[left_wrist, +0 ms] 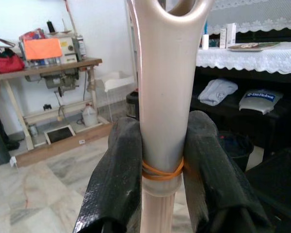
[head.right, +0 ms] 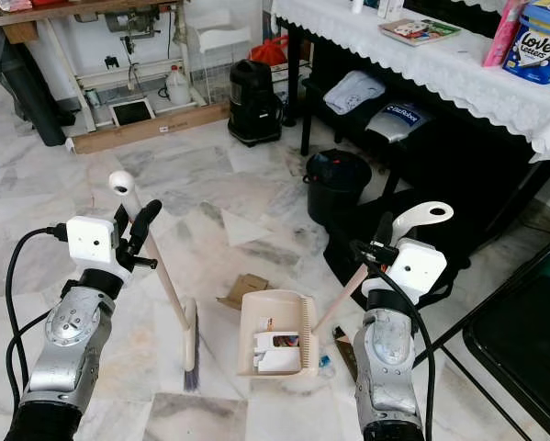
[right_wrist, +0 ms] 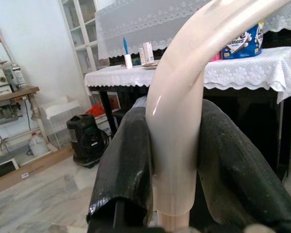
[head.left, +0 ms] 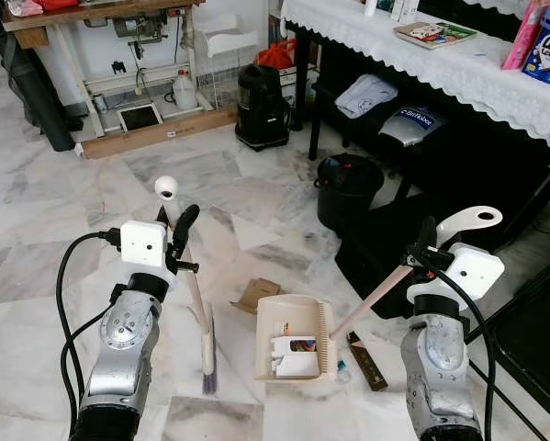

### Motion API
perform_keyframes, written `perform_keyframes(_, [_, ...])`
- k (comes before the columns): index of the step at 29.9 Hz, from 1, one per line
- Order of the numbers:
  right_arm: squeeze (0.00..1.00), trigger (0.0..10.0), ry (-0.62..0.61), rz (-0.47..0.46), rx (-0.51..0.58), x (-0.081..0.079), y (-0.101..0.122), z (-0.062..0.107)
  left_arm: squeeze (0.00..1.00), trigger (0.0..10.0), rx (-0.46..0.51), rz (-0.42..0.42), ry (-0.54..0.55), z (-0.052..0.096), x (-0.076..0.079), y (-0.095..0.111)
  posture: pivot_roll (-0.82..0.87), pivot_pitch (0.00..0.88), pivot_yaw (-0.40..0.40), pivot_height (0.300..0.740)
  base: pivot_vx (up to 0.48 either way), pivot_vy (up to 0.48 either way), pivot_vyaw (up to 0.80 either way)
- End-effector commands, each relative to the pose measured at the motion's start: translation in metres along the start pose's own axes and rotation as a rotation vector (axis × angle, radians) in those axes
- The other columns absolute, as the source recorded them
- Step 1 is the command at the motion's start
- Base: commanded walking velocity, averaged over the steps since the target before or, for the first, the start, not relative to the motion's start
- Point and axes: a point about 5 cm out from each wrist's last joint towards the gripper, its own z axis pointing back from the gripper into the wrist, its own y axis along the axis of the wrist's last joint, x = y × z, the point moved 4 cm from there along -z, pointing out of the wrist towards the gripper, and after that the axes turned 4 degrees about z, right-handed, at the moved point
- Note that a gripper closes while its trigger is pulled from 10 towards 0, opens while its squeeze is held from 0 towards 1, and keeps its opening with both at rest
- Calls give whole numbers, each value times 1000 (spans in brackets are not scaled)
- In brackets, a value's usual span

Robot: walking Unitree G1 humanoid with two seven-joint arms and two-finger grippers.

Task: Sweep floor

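My left gripper (head.left: 181,241) is shut on the cream handle of a small broom (head.left: 197,308), whose bristles (head.left: 207,371) rest on the marble floor. The handle (left_wrist: 160,111) sits clamped between the two black fingers (left_wrist: 118,179). My right gripper (head.left: 425,246) is shut on the curved handle (right_wrist: 179,131) of a cream dustpan (head.left: 295,338). The pan lies flat on the floor between my arms, with white and coloured scraps (head.left: 295,354) inside it. A piece of brown cardboard (head.left: 256,294) lies just beyond the pan, and a brown wrapper (head.left: 367,360) lies to its right.
A black bin (head.left: 347,188) and a black appliance (head.left: 262,107) stand ahead. To the right is a table with a white lace cloth (head.left: 458,64), bags stowed beneath it. A sewing-machine table (head.left: 118,55) is at the back left. A black chair frame (head.left: 532,331) is near right.
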Motion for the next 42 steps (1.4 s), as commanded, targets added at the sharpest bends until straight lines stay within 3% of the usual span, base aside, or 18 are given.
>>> perform_keyframes(1, [0,10000,-6,-20,66,-2,18,-5,0,10000,36,-22,-5,-3,3,6,-7,0,11,740,0,0,0])
perform_keyframes(9, [0,10000,-1,-13,66,-5,21,-7,0,10000,47,-12,2,-10,5,8,-10,10,9,740,0,0,117])
perform_keyframes(42, [0,10000,28,0,56,-12,22,-7,0,10000,26,-23,7,-9,5,4,-7,52,16,740,0,0,764])
